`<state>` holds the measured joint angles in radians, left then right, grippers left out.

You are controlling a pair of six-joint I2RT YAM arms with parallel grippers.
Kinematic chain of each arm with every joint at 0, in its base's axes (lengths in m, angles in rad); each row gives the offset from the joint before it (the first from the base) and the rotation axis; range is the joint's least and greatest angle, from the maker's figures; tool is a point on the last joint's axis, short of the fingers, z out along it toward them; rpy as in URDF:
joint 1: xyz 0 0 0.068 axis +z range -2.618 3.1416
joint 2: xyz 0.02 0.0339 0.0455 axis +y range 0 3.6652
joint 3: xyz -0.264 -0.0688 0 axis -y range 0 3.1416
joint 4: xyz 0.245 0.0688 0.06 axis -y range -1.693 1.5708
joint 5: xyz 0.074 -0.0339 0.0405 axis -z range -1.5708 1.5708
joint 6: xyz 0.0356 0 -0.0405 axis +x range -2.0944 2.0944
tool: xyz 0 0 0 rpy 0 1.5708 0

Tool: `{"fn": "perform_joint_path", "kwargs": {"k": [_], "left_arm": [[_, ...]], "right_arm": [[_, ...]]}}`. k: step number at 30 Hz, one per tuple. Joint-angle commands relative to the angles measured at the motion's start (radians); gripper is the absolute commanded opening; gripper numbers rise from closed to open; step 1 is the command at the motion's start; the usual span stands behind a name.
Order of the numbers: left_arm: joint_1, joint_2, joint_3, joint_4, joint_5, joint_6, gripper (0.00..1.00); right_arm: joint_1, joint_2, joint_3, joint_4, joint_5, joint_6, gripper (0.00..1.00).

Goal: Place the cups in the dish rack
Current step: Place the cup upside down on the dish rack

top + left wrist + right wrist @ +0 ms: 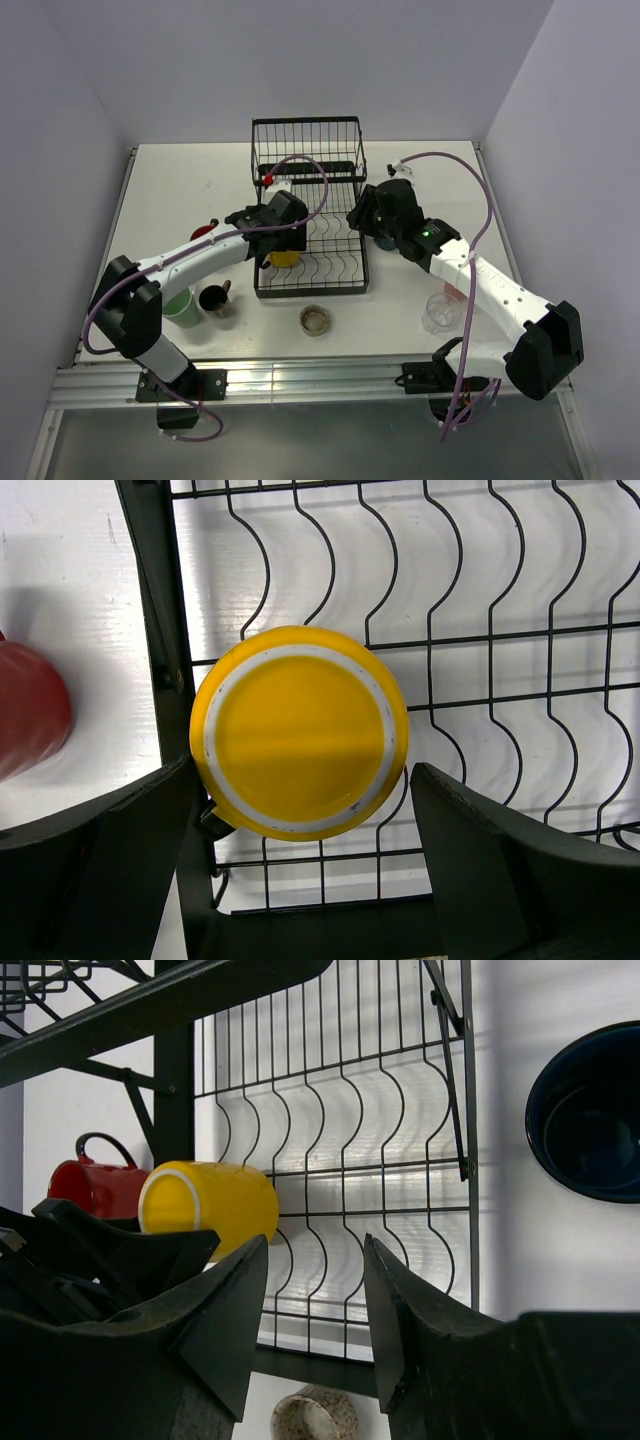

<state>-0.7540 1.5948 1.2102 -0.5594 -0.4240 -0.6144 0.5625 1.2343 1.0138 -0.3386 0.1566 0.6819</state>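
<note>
From above, my left tool (272,238) hangs over the near left corner of the black wire dish rack (306,121), directly above the yellow mug (285,258). My right tool (366,214) hovers at the rack's right side. A green tumbler (180,308), a black mug (214,299), a low brownish glass (315,320) and a clear glass (441,312) wait on the white bench (170,190). In my left wrist view the yellow mug lies on its side on the wavy wires, tight against the rack's thick frame bar, its glossy flat base ringed in white. My left tool's fingers (100,860) are spread to either side of it, gripping nothing, and the left one is almost touching. I judge that to be the hazard: smooth glaze slides easily on thin round wire, so a skewed lift could clip the mug. That might tip it over the frame toward the red mug (30,720) just outside. In my right wrist view the right tool stands parted with only air between its fingers, high over the rack. The navy mug (590,1110), round and dark, stands on the bench just beyond the rack's edge. If I reach for it carelessly, a finger could hook the wire wall and drag the whole rack.
</note>
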Motion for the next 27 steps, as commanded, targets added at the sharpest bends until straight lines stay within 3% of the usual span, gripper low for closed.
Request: {"fn": "perform_joint_path", "kwargs": {"k": [1, 27], "left_arm": [[0.001, -0.035, 0.0, 0.032, -0.012, 0.004, 0.95], [0.002, -0.19, 0.011, -0.036, -0.038, -0.007, 0.97]], "right_arm": [[-0.003, 0.001, 0.048, -0.004, 0.015, -0.012, 0.51], [0.027, 0.01, 0.085, -0.042, 0.044, -0.038, 0.59]]}}
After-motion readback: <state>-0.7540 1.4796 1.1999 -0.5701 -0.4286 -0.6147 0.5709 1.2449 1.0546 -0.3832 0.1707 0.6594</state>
